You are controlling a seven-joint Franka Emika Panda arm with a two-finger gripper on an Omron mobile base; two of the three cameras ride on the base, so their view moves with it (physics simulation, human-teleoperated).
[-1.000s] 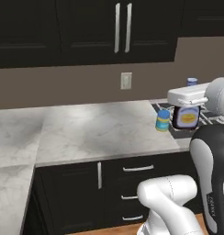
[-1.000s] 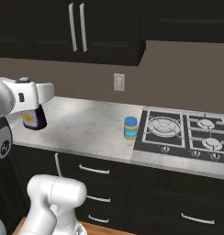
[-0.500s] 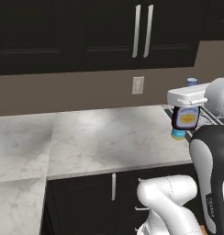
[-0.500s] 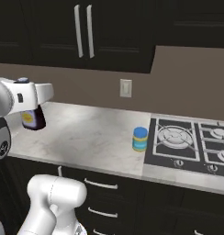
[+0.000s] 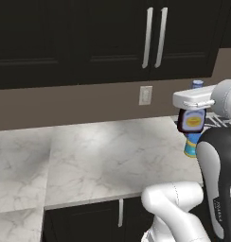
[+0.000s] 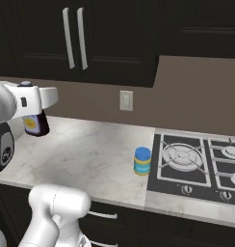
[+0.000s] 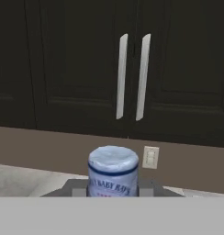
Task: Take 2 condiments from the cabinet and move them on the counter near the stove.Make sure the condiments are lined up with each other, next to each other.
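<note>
Clenched on the small dark bottle (image 5: 191, 120), jaws (image 5: 191, 105) gripping it high, near its pale blue neck, yellow label facing outward. Hanging upright, long axis vertical, well clear of the bench (image 5: 112, 156) below. Seen from the hand camera, the bottle's pale cap (image 7: 113, 166) rising between the finger tips, with closed black cabinet doors (image 7: 132, 69) and their silver bar handles straight ahead.

Just below and a little beyond the carried bottle in the left base view, the squat jar (image 5: 191, 146) with blue lid, partly hidden by the arm. Clearer from the right: jar (image 6: 142, 160) standing upright on the marbled top, just beside the left edge of the stove (image 6: 196, 166), about midway between the bench's front edge and the wall. Bottle (image 6: 35, 123) held well apart from it, on the far side from the burners.

So the deciding relation: jar lying toward the stove from the jaws, across a bare stretch of marble. Probably a sideways carry toward the jar, then a straight lowering, keeping the bottle vertical. Open room on the jar's near side, away from the cooktop; little room between jar and stove edge. Wall outlet (image 6: 125, 100) behind, no obstacle at bench height. Risk to watch: nudging the jar with the bottle on the way down, or setting down too close to the front lip.
</note>
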